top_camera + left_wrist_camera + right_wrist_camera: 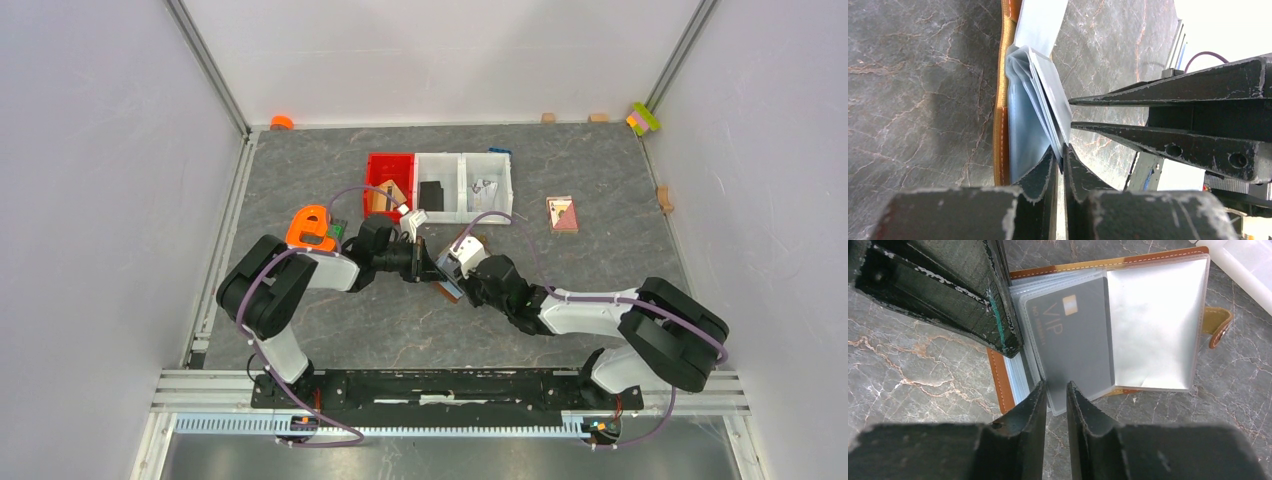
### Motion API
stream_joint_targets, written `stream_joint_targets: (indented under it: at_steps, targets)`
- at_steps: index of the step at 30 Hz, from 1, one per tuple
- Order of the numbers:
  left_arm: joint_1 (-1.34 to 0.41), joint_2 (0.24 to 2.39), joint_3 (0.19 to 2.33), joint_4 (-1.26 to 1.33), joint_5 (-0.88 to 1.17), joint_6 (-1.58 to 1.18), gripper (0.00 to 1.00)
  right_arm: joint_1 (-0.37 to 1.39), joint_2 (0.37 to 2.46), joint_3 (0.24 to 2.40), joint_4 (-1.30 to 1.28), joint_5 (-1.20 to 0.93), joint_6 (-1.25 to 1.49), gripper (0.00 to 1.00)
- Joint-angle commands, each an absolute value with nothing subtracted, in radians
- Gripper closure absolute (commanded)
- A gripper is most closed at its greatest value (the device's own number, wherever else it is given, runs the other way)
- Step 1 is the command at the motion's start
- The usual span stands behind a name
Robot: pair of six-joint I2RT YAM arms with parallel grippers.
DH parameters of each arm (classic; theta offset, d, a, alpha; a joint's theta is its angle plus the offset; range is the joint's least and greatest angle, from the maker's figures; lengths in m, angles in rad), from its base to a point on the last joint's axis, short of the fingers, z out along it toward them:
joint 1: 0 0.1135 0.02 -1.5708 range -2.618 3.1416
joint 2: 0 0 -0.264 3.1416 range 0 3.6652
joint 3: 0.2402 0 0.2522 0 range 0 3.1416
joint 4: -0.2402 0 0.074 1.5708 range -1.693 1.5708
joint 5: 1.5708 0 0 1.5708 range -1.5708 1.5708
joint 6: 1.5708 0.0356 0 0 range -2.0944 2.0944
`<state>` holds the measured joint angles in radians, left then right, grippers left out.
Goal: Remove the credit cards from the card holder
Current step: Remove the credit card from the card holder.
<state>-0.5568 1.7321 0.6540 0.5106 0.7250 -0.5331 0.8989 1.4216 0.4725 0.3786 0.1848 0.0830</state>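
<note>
Card holder, a small brown leather folding wallet (999, 377), lies open at mid-bench with its clear plastic sleeves fanned upward. Left gripper (1060, 159) is pinched together on the sleeve edges. Right gripper (1055, 397) stands narrowly apart, straddling the lower edge of the sleeve that carries the thin dark grey credit card (1073, 340). I judge the card stiff, light and slick, and the sleeve soft and clingy. I would take hold of the card's edge where it clears the plastic. A row of red and white plastic bins (440, 185) crowds the far side. Withdrawal room lies toward the near edge of the bench (400, 340).
</note>
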Motion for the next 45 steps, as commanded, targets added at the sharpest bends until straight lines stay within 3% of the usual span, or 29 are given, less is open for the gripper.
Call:
stream_joint_targets:
  at_steps: [1, 4, 9, 18, 25, 27, 37, 45]
  targets:
    - [-0.559, 1.720, 0.663, 0.528, 0.729, -0.544, 0.91, 0.899, 1.388, 0.475, 0.409, 0.195, 0.081, 0.80]
    - [-0.558, 1.719, 0.666, 0.510, 0.712, -0.541, 0.97, 0.899, 1.370, 0.470, 0.409, 0.239, 0.084, 0.93]
    - [-0.559, 1.723, 0.683, 0.457, 0.681, -0.525, 0.98, 0.898, 1.327, 0.461, 0.397, 0.324, 0.087, 0.99]
    - [-0.558, 1.720, 0.692, 0.410, 0.690, -0.490, 0.98, 0.863, 1.383, 0.539, 0.354, 0.487, 0.046, 0.78]
    - [-0.560, 1.719, 0.694, 0.402, 0.689, -0.483, 0.98, 0.755, 1.432, 0.569, 0.378, 0.417, 0.045, 0.30]
    - [-0.560, 1.717, 0.692, 0.402, 0.687, -0.482, 0.98, 0.707, 1.426, 0.551, 0.404, 0.331, 0.054, 0.21]
    - [-0.562, 1.641, 0.638, 0.438, 0.666, -0.447, 0.98, 0.521, 1.390, 0.440, 0.582, -0.158, 0.173, 0.02]
    - [-0.561, 1.597, 0.582, 0.572, 0.747, -0.464, 0.98, 0.423, 1.386, 0.366, 0.788, -0.451, 0.281, 0.02]
